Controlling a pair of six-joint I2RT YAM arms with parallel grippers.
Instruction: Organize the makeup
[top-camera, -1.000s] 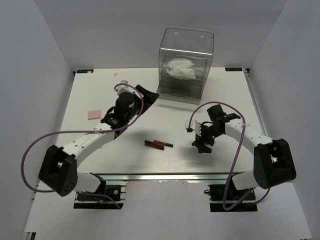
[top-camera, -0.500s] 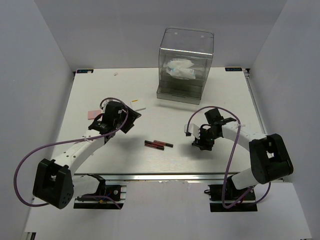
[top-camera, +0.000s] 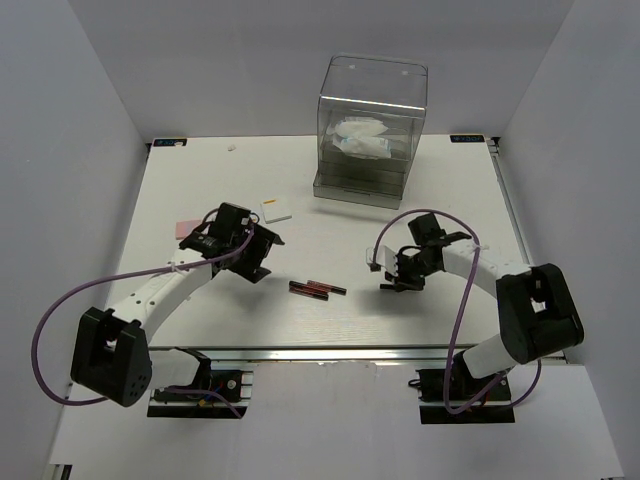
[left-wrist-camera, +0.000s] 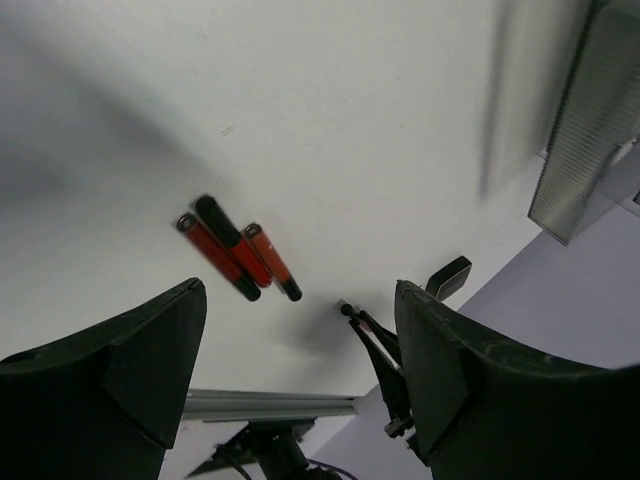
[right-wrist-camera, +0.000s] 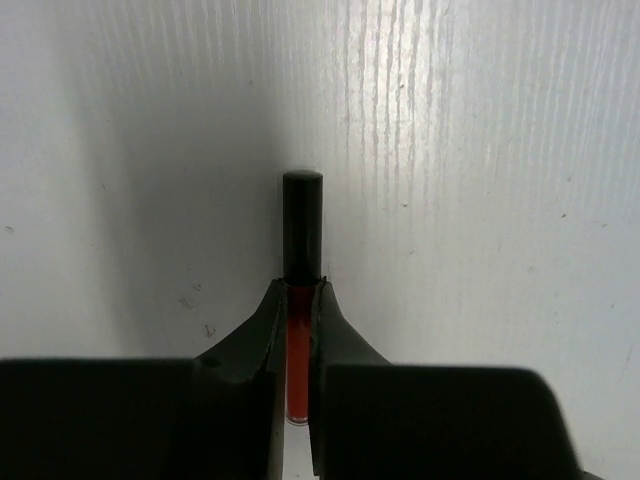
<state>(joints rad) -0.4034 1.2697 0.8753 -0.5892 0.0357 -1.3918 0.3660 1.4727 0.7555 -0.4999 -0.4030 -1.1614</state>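
Note:
Three slim red-and-black sticks (left-wrist-camera: 235, 250) lie side by side on the white table (top-camera: 330, 240), seen from above (top-camera: 317, 289) at its middle front. My left gripper (top-camera: 262, 256) hangs open just left of them with nothing between its fingers (left-wrist-camera: 120, 370). My right gripper (right-wrist-camera: 299, 300) is down at the table, shut on another red-and-black stick (right-wrist-camera: 302, 225) whose black cap pokes out ahead. In the top view this right gripper (top-camera: 393, 283) is right of the lying sticks. A white flat square with an orange mark (top-camera: 276, 210) and a pink square (top-camera: 188, 228) lie at the left.
A tall clear acrylic drawer box (top-camera: 370, 130) stands at the back centre, with white-blue crinkly packets (top-camera: 362, 140) inside. Its ribbed wall (left-wrist-camera: 585, 130) shows at the right of the left wrist view. Grey walls close in both sides.
My left arm drew back from the box toward the front left, leaving the white square on the table. My right gripper came down and shut on a stick.

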